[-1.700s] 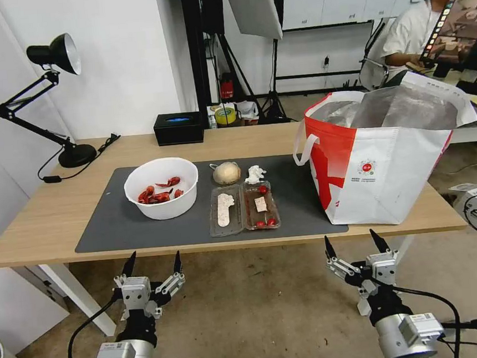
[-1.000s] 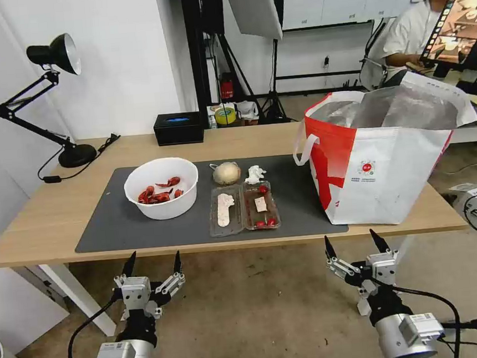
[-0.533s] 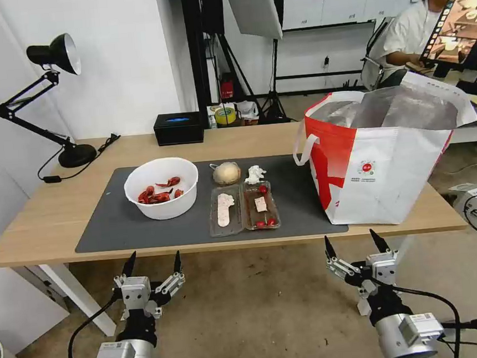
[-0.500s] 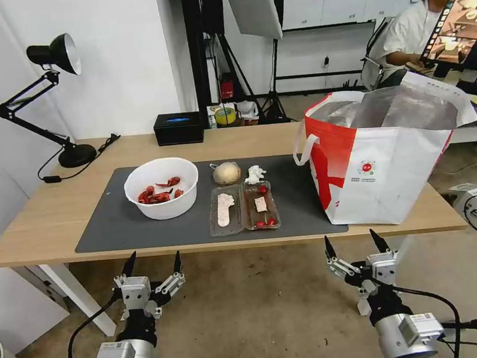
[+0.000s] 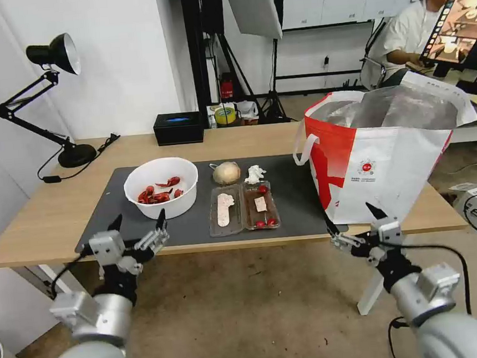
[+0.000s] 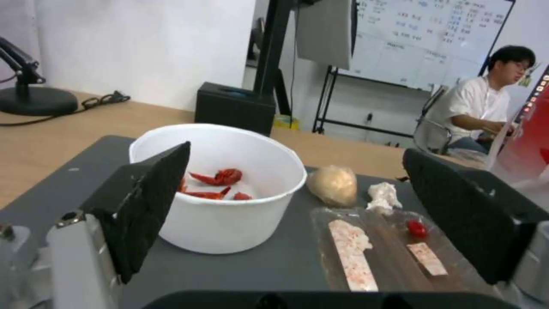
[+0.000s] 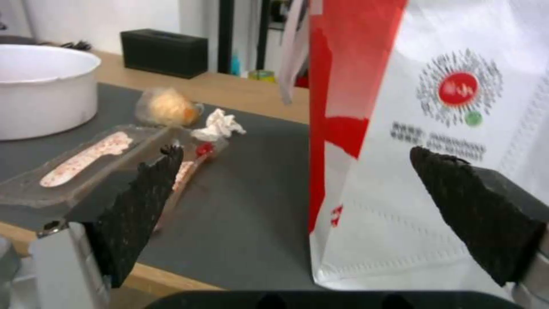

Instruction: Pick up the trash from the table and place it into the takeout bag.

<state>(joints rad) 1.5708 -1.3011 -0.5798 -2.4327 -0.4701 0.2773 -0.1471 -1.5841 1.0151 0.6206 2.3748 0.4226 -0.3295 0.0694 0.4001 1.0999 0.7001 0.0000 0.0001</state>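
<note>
On the dark mat (image 5: 113,212) of the table (image 5: 47,218) stand a white bowl of red shells (image 5: 161,188), a clear two-part tray (image 5: 244,207), a tan lump (image 5: 226,173) and a crumpled tissue (image 5: 255,173). The takeout bag (image 5: 381,155) stands open at the table's right end. My left gripper (image 5: 139,224) is open at the front edge, just short of the bowl (image 6: 217,189). My right gripper (image 5: 350,219) is open at the front edge, before the bag's near left corner (image 7: 435,128), with the tray (image 7: 103,159) off to one side. Both grippers hold nothing.
A black box (image 5: 178,127) sits at the table's back edge and a black desk lamp (image 5: 56,100) at its far left corner. A person sits at a screen behind the bag. Bare floor lies in front of the table.
Both arms have risen higher above the tabletop and moved to its front edge, fingers still open. Nothing on the table has moved.
</note>
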